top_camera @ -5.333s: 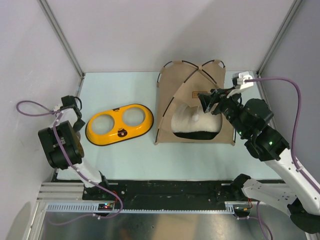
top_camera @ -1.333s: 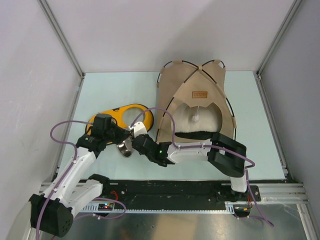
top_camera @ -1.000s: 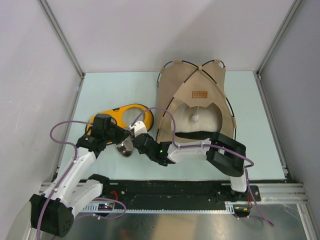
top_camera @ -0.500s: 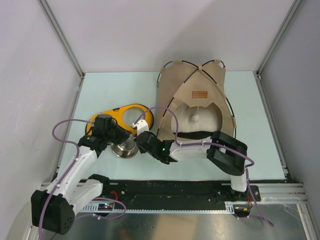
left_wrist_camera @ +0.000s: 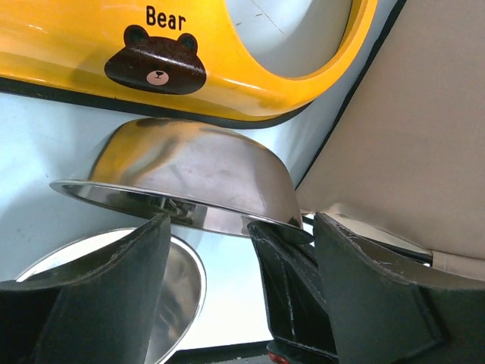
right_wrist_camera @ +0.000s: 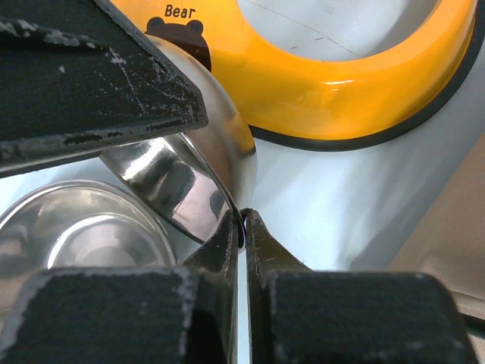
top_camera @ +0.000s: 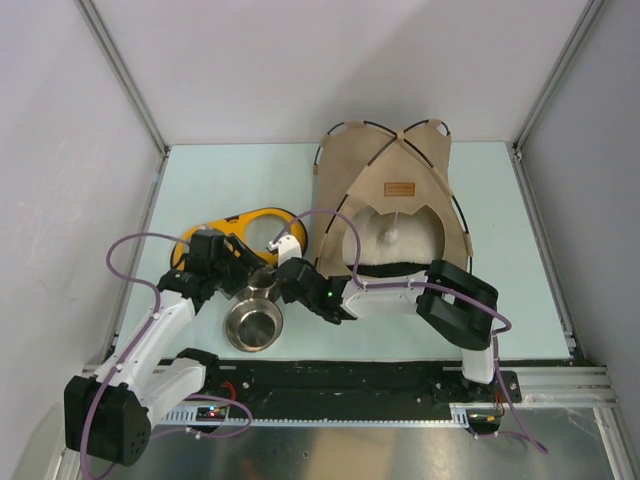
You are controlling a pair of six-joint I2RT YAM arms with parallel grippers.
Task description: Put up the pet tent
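Note:
The pet tent (top_camera: 385, 175), a tan teepee with thin black poles, stands at the right middle with a cream pillow (top_camera: 395, 238) in its opening. Its fabric (left_wrist_camera: 424, 114) fills the right of the left wrist view. My right gripper (right_wrist_camera: 244, 221) is shut on the rim of a tilted steel bowl (right_wrist_camera: 182, 178), held just above the table beside the tent's front left corner. My left gripper (left_wrist_camera: 242, 224) is open around that bowl (left_wrist_camera: 182, 178) without gripping it. A second steel bowl (top_camera: 252, 326) lies upright on the table below.
A yellow double-bowl feeder (top_camera: 262, 222) with a bear mark (left_wrist_camera: 155, 67) lies left of the tent, partly under my left arm. Both arms (top_camera: 380, 295) crowd the near middle. Grey walls enclose the table; a black rail (top_camera: 340, 375) runs along the near edge.
The two bowls came apart: one dropped onto the table near the front edge. My left gripper opened. My right gripper closed on the rim of the other bowl.

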